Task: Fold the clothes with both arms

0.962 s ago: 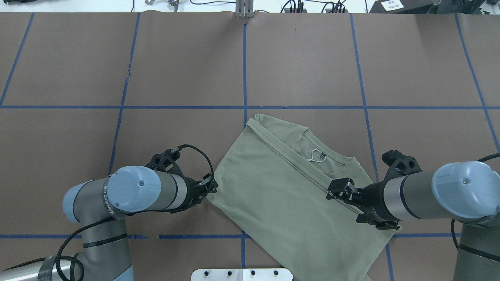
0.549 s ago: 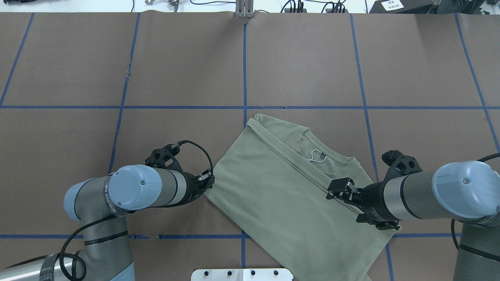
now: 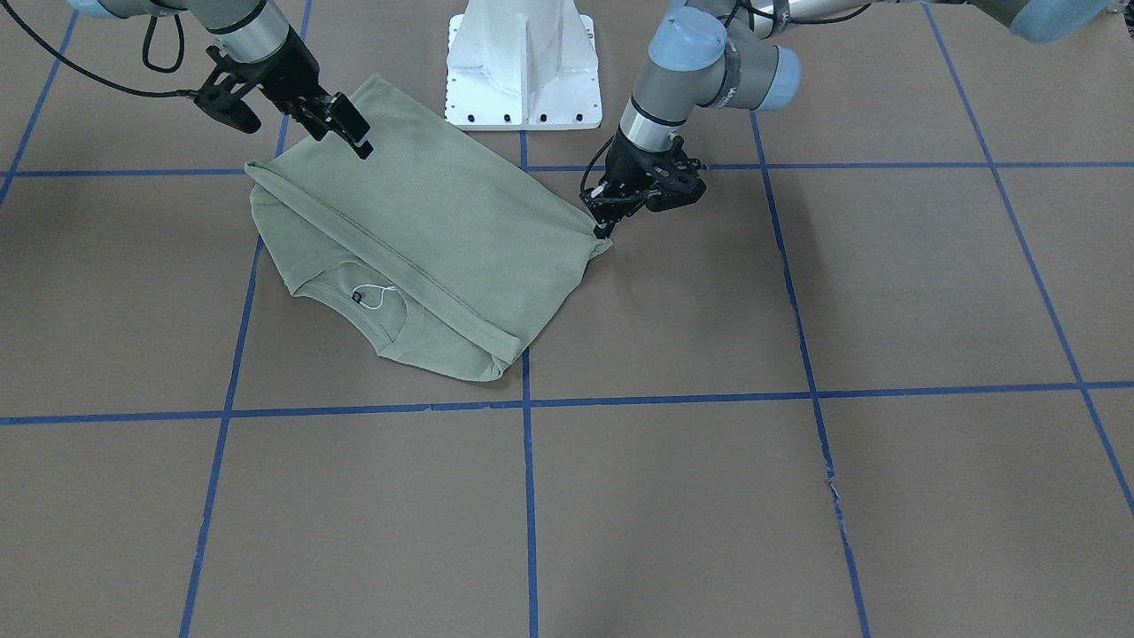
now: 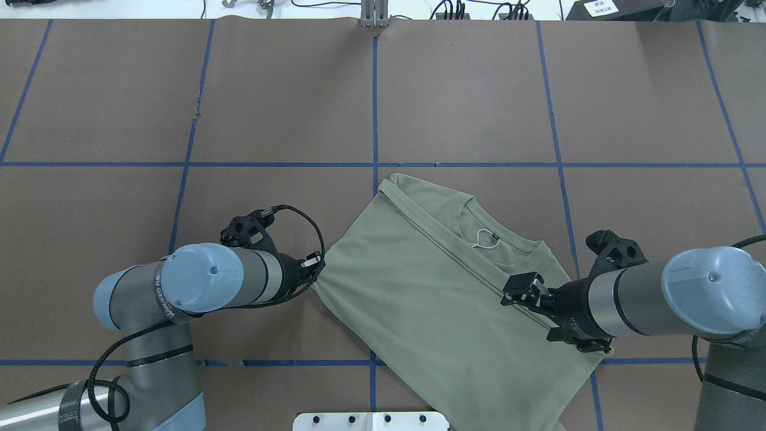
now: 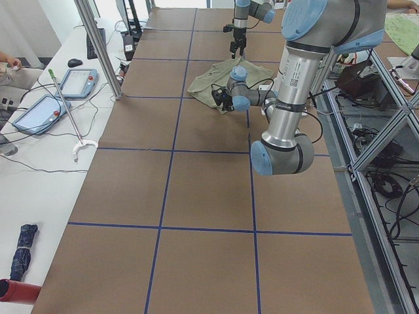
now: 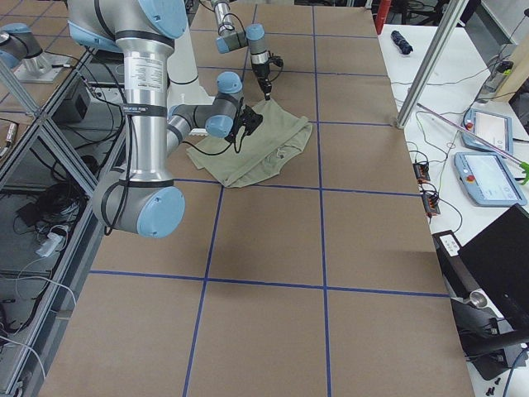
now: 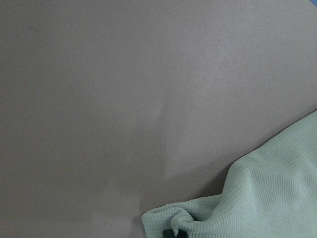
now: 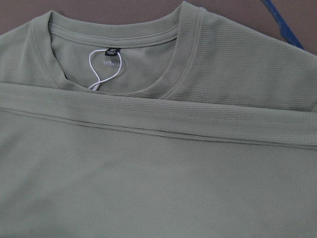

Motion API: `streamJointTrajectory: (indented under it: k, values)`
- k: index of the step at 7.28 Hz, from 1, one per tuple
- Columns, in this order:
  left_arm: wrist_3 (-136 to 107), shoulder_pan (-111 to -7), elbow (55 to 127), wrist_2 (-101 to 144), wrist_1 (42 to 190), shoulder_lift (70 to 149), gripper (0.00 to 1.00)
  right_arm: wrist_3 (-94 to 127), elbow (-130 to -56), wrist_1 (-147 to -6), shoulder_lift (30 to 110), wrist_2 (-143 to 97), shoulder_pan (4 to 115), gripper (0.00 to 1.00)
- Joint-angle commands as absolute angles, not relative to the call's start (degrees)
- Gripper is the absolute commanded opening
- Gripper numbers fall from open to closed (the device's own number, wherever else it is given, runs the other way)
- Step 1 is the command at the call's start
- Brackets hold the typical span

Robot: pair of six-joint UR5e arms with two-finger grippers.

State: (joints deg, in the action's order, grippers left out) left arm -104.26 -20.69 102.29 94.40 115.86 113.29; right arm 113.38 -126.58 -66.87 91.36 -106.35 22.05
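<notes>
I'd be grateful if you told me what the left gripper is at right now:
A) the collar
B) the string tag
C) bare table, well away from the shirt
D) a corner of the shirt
D: the left gripper meets a bunched corner of the shirt, on the far side of it from the collar and tag.

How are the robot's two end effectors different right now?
The left end effector pinches a corner of the shirt, down at the table; the right end effector hovers over the shirt, holding nothing. The left one is shut on cloth; the right one looks open. Both are black and two-fingered.
</notes>
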Motion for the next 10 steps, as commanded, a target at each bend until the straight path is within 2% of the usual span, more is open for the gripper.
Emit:
streamJointTrajectory:
  k: [1, 3, 4, 5, 7, 9, 10]
  values:
    - [-97.68, -24.76, 102.04, 94.48, 115.75, 113.29, 0.0, 113.38, -126.65, -66.88, 91.23, -106.35, 21.97, 1.0]
    - [-84.89, -35.01, 98.82, 95.09, 116.53, 113.55, 0.0, 113.38, -126.65, -66.8, 91.23, -106.44, 23.37, 1.0]
    - [-79.68, -39.07, 92.35, 95.18, 118.89, 114.6, 0.0, 113.38, -126.56, -66.88, 91.23, -106.44, 23.73, 1.0]
    - [-77.54, -43.03, 81.93, 95.27, 125.01, 120.27, 0.0, 113.38, -126.56, -66.88, 91.14, -106.35, 24.43, 1.0]
    - [-76.91, -46.39, 68.18, 96.06, 131.81, 129.06, 0.0, 113.2, -125.25, -66.88, 90.62, -105.56, 27.06, 1.0]
    - [-76.55, -47.37, 53.68, 96.94, 137.76, 138.66, 0.0, 113.29, -118.95, -66.97, 83.19, -105.47, 29.96, 1.0]
    - [-76.29, -47.55, 53.35, 96.94, 138.42, 138.6, 0.18, 113.12, -116.74, -66.97, 80.8, -105.56, 31.54, 1.0]
